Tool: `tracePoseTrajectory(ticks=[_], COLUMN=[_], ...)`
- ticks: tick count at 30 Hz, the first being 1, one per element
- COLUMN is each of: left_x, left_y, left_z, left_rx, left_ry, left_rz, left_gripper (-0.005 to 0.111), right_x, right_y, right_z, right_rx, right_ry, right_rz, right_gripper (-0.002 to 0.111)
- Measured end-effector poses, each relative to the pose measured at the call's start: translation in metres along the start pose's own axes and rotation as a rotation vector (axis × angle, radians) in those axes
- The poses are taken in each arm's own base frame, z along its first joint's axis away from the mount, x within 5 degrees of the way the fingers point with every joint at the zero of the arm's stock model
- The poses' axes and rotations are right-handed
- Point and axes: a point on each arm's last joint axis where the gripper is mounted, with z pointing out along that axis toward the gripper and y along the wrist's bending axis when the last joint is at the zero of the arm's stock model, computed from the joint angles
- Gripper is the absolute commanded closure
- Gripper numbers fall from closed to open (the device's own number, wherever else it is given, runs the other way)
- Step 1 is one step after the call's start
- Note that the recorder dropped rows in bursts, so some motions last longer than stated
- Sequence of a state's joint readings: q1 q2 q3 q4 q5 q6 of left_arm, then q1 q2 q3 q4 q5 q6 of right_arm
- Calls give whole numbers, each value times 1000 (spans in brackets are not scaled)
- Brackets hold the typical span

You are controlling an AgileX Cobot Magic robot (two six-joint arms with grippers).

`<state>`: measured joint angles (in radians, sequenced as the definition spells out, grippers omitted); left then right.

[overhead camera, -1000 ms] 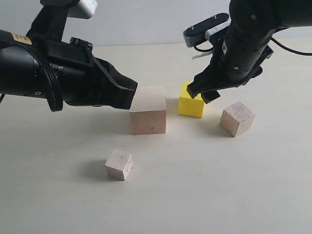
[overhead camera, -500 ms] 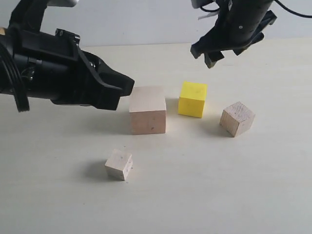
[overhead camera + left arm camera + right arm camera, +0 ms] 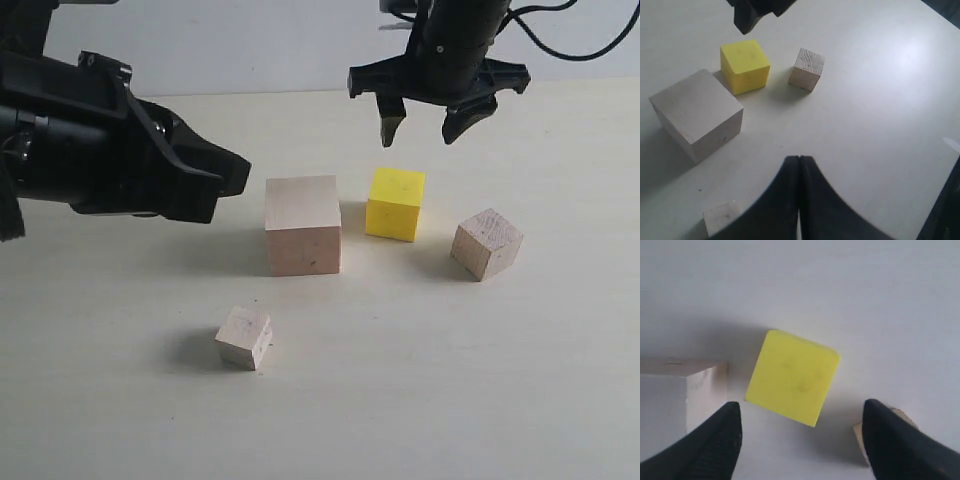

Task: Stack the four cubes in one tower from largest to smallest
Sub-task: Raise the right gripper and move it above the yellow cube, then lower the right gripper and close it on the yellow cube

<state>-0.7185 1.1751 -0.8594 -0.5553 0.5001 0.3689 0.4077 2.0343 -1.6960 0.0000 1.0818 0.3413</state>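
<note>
Exterior view: the large wooden cube (image 3: 303, 225) stands in the middle, and the yellow cube (image 3: 395, 203) just to its right. The right gripper (image 3: 425, 125) hangs above the yellow cube with jaws wide and empty, so it is the nearer one. The left gripper (image 3: 238, 178), closed on nothing, waits to the left of the large cube.

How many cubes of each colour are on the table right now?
Pale wood: 3 (large cube, medium cube, small cube)
Yellow: 1 (yellow cube)
Total: 4
</note>
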Motion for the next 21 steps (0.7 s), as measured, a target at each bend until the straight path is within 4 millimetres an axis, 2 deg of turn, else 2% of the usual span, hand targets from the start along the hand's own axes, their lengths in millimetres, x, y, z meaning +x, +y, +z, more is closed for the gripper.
tracePoseTrajectory(ticks=[6, 9, 13, 21], left_x=[1, 2, 3, 6], left_y=[0, 0, 2, 7], left_z=[-5, -5, -5, -6], left_rx=[-10, -15, -32, -84], left_ry=[8, 15, 29, 62], left_rz=[35, 48, 84, 120], left_gripper=[107, 107, 107, 107], right_x=[2, 3, -1, -10], right_y=[-1, -1, 0, 4], right_z=[27, 30, 26, 15], right_rx=[30, 33, 27, 2], right_ry=[77, 84, 67, 23], right_rz=[60, 71, 73, 135], right_gripper=[43, 43, 36, 35])
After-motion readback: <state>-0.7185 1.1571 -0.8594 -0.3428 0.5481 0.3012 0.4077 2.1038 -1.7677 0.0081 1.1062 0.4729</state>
